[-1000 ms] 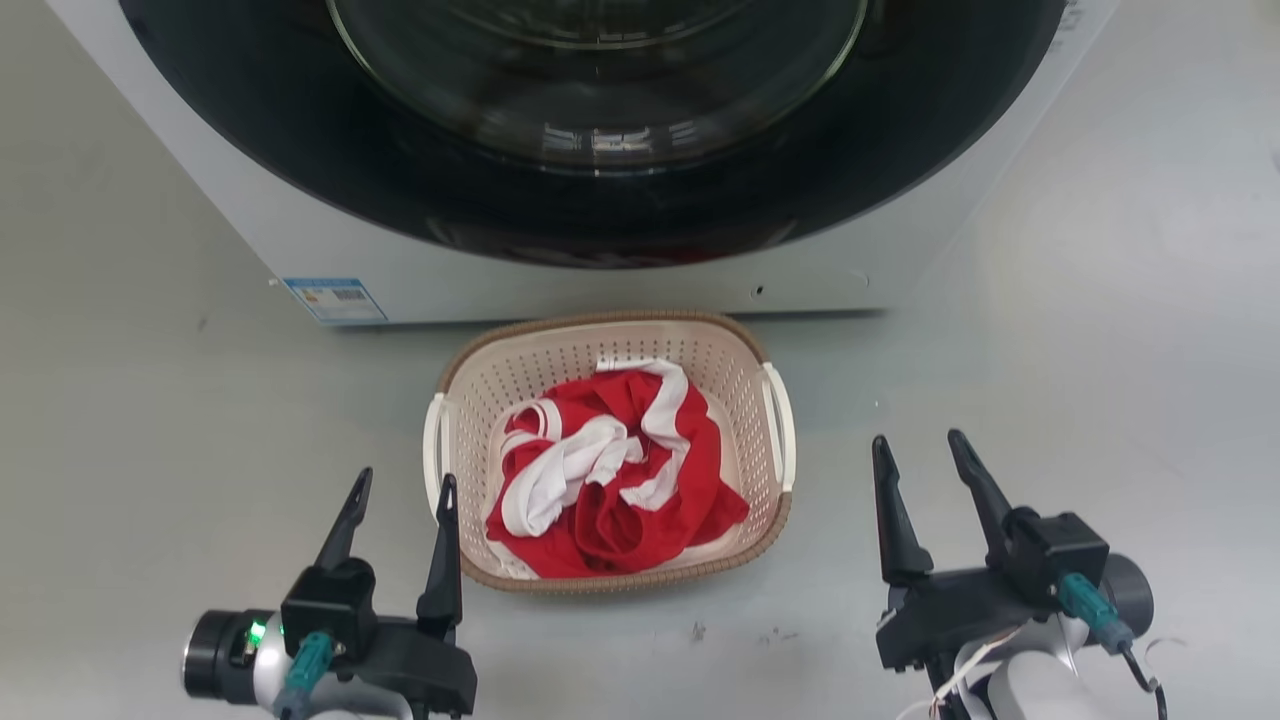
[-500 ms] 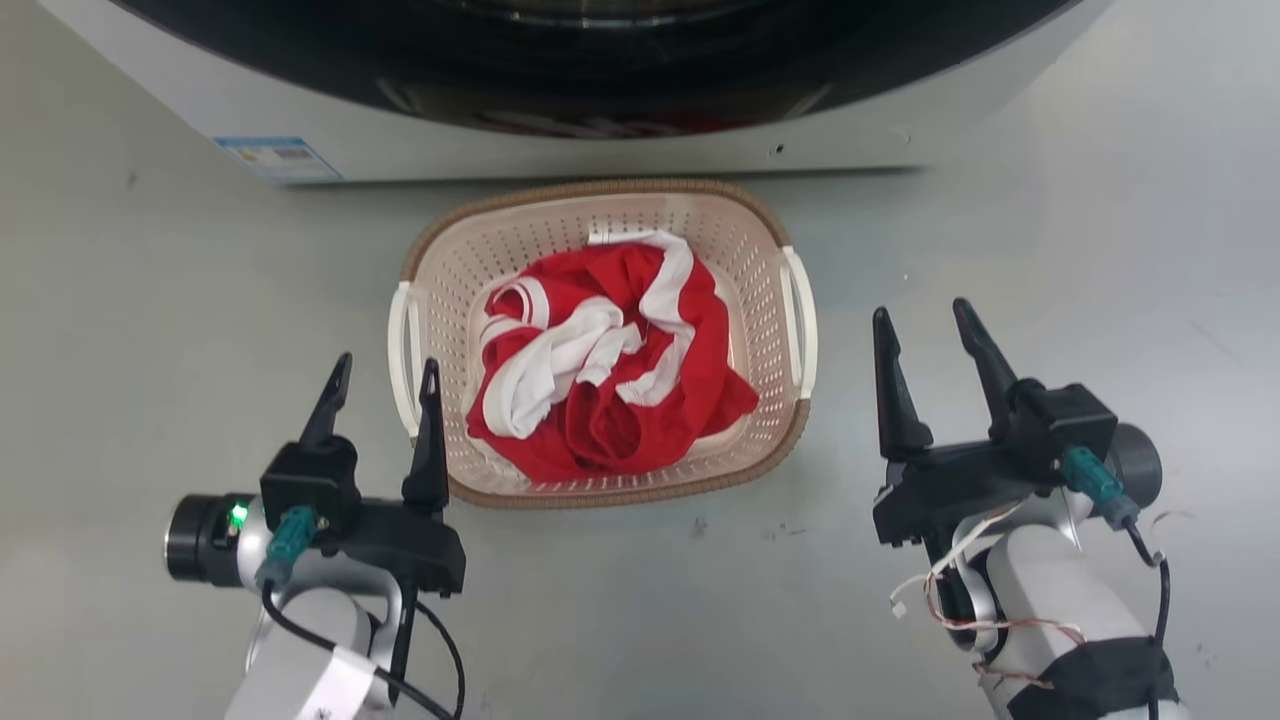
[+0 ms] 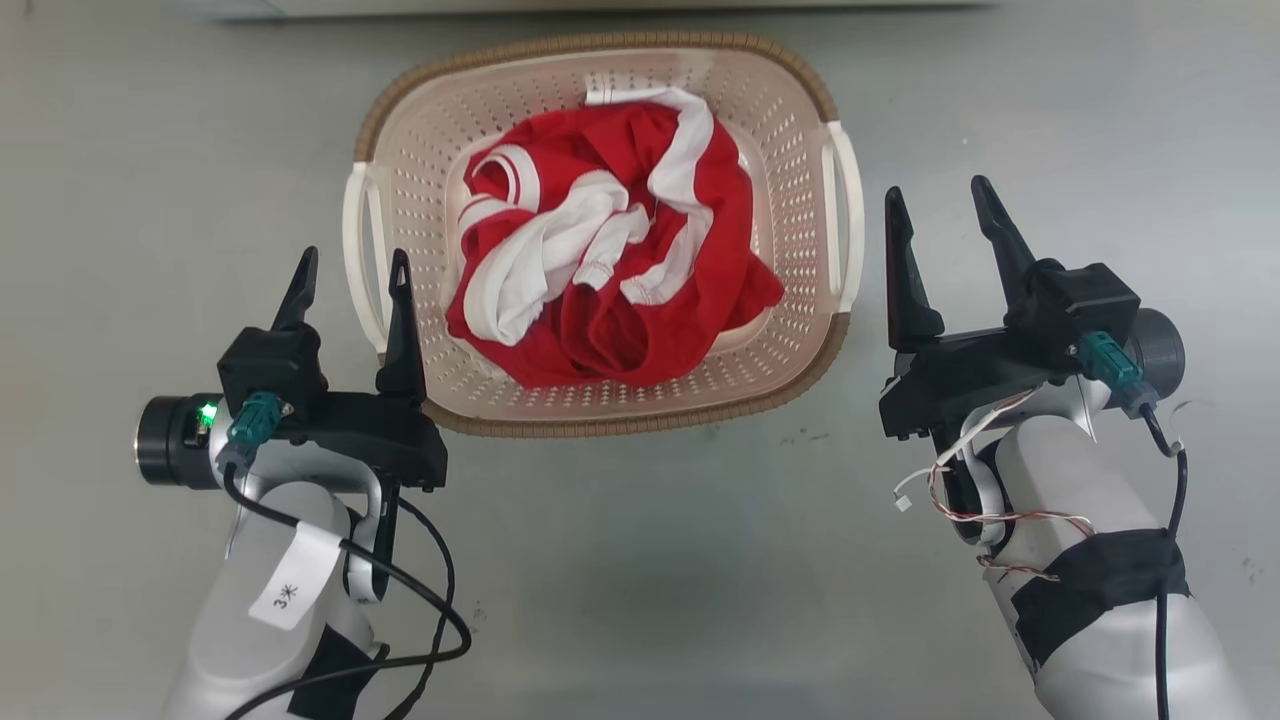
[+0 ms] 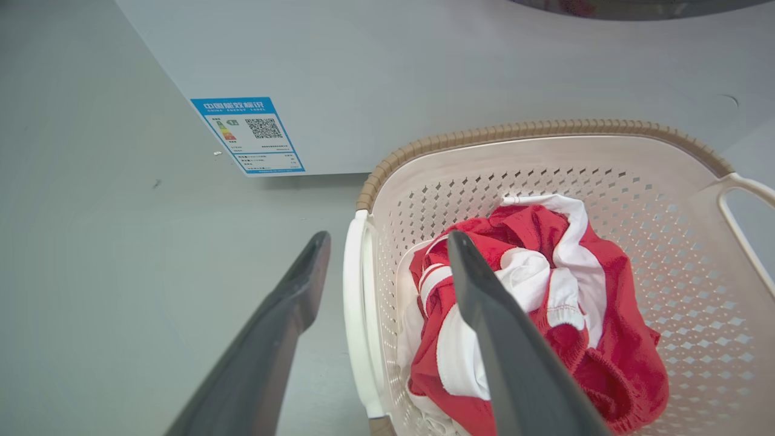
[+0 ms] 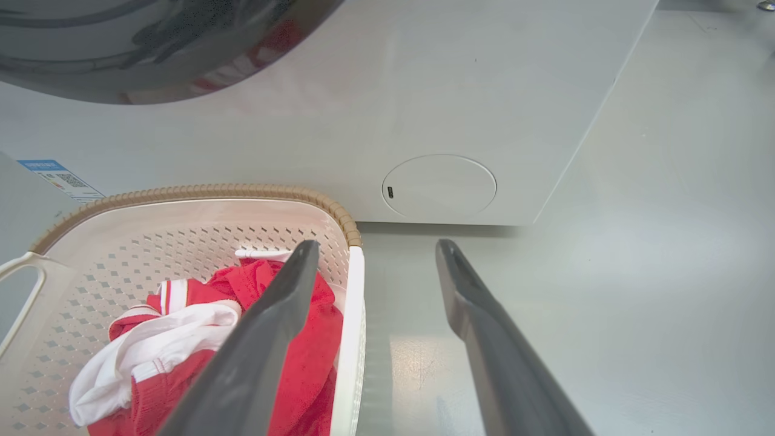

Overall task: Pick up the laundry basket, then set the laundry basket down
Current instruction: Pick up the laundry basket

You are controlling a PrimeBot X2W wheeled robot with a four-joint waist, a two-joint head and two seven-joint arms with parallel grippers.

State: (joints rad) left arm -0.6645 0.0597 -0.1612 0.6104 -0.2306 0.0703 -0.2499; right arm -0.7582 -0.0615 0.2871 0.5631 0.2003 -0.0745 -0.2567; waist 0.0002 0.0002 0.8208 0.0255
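Presently: approach stage, nothing gripped yet.

Our left gripper [image 3: 355,255] and right gripper [image 3: 937,190] stand with fingers apart, each near a white side handle [image 4: 357,315] of the cream perforated plastic laundry basket [image 3: 600,45], on the grey floor [image 3: 640,560], holding a red-and-white garment [image 3: 600,270]. We judge each handle should lie centred between its fingers before closing, both sides together, for a level lift. A white washing machine [image 5: 484,91] stands just behind; room lies open at sides and front.
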